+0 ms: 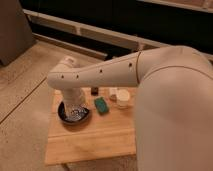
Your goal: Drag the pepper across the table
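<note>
Table (pixel 95 142): light wood planks. Dark bowl (pixel 85 119) at left side; gripper (pixel 75 108) hovering above it, jaws spread wide, nothing seen held (bowl's inside mostly hidden behind it). Pepper: cannot tell where. Green sponge (pixel 101 105) just right of bowl. Farther back: 1 white cup (pixel 123 98), 1 small dark bottle (pixel 94 91); contents unclear.
</note>
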Robot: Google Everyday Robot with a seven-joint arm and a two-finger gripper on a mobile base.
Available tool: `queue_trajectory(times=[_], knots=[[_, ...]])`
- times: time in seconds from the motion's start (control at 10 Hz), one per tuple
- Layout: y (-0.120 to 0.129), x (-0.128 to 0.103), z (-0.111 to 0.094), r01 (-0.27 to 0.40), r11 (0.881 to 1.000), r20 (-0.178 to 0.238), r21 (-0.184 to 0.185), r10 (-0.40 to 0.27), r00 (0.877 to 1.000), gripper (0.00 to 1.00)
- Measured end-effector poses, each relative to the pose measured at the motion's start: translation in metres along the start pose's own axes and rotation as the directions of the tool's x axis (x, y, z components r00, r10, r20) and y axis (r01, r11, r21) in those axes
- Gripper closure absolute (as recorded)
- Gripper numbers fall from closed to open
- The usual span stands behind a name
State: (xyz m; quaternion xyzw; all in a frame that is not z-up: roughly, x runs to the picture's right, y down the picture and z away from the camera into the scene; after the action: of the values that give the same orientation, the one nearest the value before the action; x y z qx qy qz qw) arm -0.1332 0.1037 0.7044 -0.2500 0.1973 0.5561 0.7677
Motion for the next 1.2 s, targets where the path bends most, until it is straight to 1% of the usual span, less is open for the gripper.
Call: queue_trajectory(times=[0.1,0.2,0.3,0.4,0.6,0.8,0.9,1.2], knots=[[-0.013,-0.007,0.001,-0.02,1.0,0.001,-0.004,0.02,1.0,0.35],[-0.036,-0.015,0.003,-0.049,0.999,0.0,-0.002,0.049,0.999,0.35],[-0.05,-0.02,0.007,-0.066,0.998,-0.005,-0.005,0.066,0.998,0.35],[-0.069,-0.031,0.012,-0.084,0.996,-0.008,-0.018,0.084,0.996,0.35],[-0.088,-0.051,0.017,-0.083,0.996,0.009,-0.043,0.084,0.996,0.35],[-0.098,-0.076,0.018,-0.044,0.997,0.034,-0.063,0.046,0.998,0.35],[-0.1,-0.087,0.018,-0.016,0.998,0.039,-0.063,0.019,0.999,0.35],[-0.114,-0.119,0.022,0.042,0.997,0.027,-0.06,-0.04,0.999,0.35]])
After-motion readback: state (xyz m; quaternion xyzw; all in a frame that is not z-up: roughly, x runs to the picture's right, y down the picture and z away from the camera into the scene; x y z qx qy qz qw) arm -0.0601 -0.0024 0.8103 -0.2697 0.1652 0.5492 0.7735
